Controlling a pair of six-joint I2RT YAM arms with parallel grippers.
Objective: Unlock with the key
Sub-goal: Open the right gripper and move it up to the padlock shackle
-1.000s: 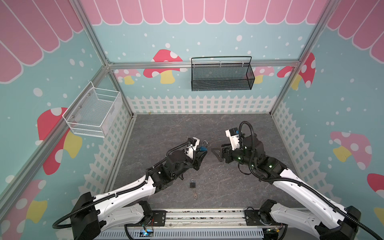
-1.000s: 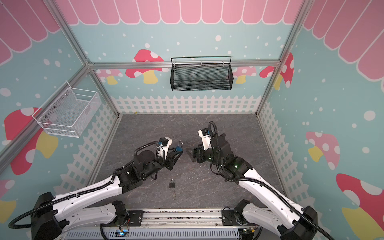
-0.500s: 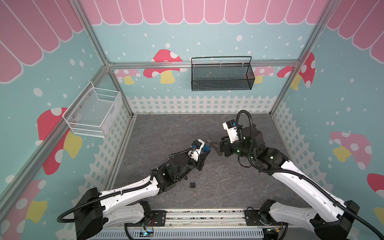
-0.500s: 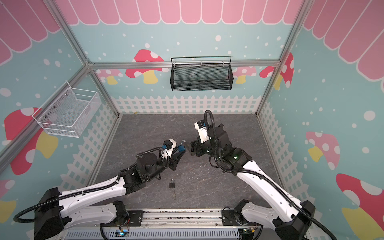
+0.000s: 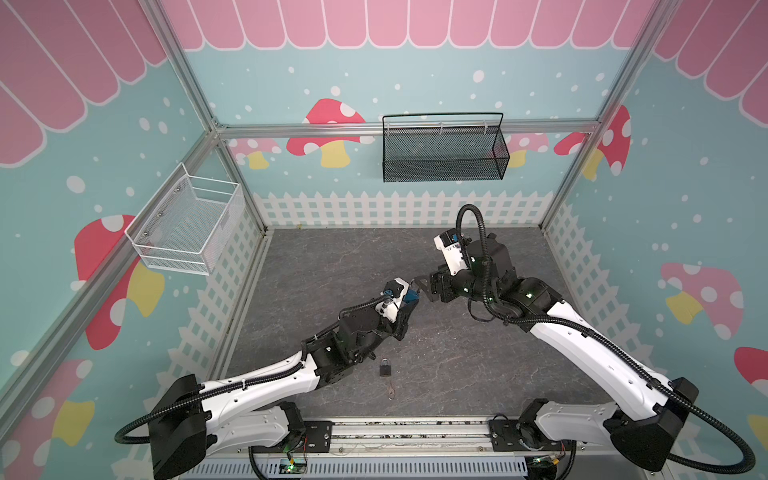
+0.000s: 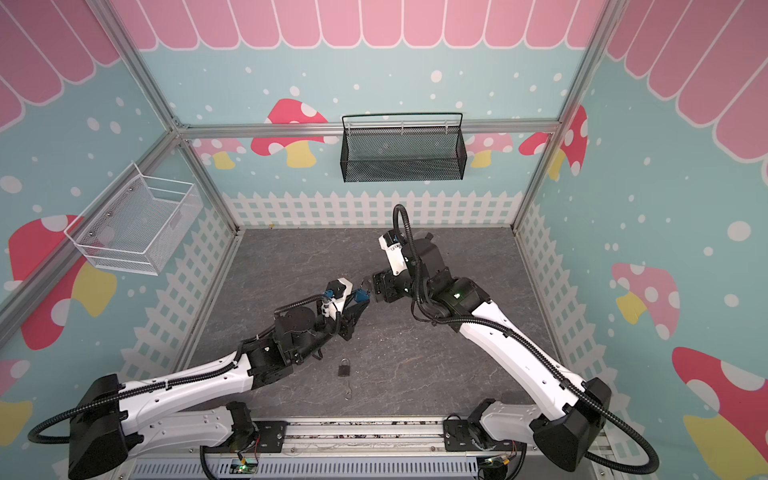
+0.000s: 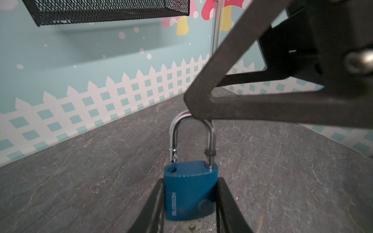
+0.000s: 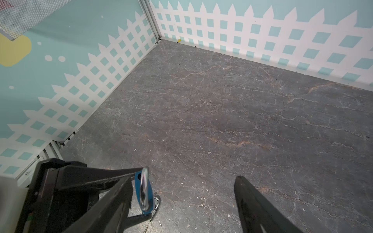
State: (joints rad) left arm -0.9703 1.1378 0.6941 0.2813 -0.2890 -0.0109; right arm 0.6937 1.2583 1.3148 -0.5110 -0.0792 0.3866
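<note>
Left tool (image 7: 190, 182): jaws clamped on the two narrow sides of the blue padlock (image 7: 189, 193), body only. This leaves the shackle (image 7: 173, 133) free and sticking out toward the other arm. The lock is held up off the desk (image 5: 332, 266), about mid-desk in both top views.

Right tool (image 8: 185, 178): jaws wide apart, nothing held. In the left wrist view one of its fingers (image 7: 201, 107) sits against the top of the shackle bow. Probably there to push or hook the bow while the left arm braces the body.

Shackle state: one leg is lifted clear of its hole and the hole shows empty; the other leg is seated in the body. So this lock looks popped open, and that part of the task looks done.

A metal bit (image 7: 190, 227) shows at the keyhole end between the left jaws. Could be a key head, can't tell.

Farther out on the desk, nearer the arm bases: a dark padlock (image 5: 385, 368) lying flat with its shackle down, probably locked. Just beside it is a thin key (image 5: 392, 391), apart from it. Neither is touched by a tool.

Counts:
- 2 padlocks: 1 blue held, 1 dark on the desk.
- 1 key clearly seen, maybe a second in the blue lock.
- 2 tools.
- 2 wall baskets, both look empty: black mesh basket (image 5: 442, 149) and white wire basket (image 5: 187, 228).
</note>
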